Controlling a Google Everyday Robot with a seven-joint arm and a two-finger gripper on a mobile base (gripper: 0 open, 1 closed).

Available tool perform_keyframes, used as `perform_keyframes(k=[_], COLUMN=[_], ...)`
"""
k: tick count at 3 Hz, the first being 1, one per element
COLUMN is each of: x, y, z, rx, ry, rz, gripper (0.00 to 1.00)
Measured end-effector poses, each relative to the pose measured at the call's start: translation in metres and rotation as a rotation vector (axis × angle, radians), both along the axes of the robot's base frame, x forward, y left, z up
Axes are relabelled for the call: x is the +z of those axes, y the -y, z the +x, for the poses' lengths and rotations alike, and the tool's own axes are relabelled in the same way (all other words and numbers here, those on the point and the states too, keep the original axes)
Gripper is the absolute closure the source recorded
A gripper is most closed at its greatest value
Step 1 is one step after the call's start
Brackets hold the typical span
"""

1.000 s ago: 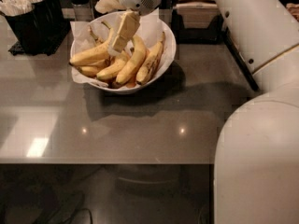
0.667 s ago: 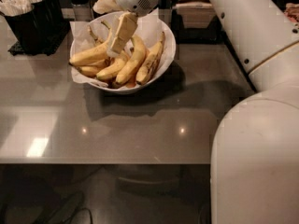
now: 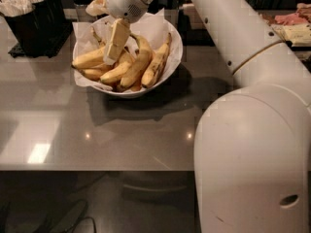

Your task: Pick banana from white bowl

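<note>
Lower and a touch further left than a moment ago, the pincer [image 3: 112,57] now hovers above the pile of fruit, and the big white arm [image 3: 233,33] behind it has swung closer to the camera. Nothing in the bowl has shifted and no fruit has been lifted, so I judge that the reach is nearly done and the grasp has yet to happen.

At far left, black cutlery containers [image 3: 34,21] hold white utensils. To their right the white bowl [image 3: 131,92] sits on the grey bench [image 3: 97,130], lined with crumpled paper [image 3: 155,25]. The pincer points down over the left half of the heap, against a shorter yellow banana [image 3: 90,58]. It is wide apart.

The banana [image 3: 137,64], long and curved, lies in the middle of the bowl, just right of the pincer and seemingly not held. A brown-streaked banana [image 3: 158,62] leans on the bowl's right side. This suggests the pincer may need to shift right to reach its target.

At far right lie pale and pinkish packets [image 3: 296,28]. No brand, label or writing can be read anywhere.
</note>
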State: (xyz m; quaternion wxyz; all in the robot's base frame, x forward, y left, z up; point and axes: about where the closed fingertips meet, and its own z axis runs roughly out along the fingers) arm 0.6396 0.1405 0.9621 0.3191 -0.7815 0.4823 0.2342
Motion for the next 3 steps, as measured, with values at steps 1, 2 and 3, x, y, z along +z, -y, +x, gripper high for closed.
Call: perform_keyframes(k=[1, 2, 3], x=[-0.010, -0.027, -0.043], y=[-0.011, -0.013, -0.007], z=[0.009, 0.015, 0.019], rx=[-0.008, -0.032, -0.072], ry=[0.007, 0.011, 0.012], rz=[-0.006, -0.027, -0.054], gripper=[0.02, 0.08, 0.09])
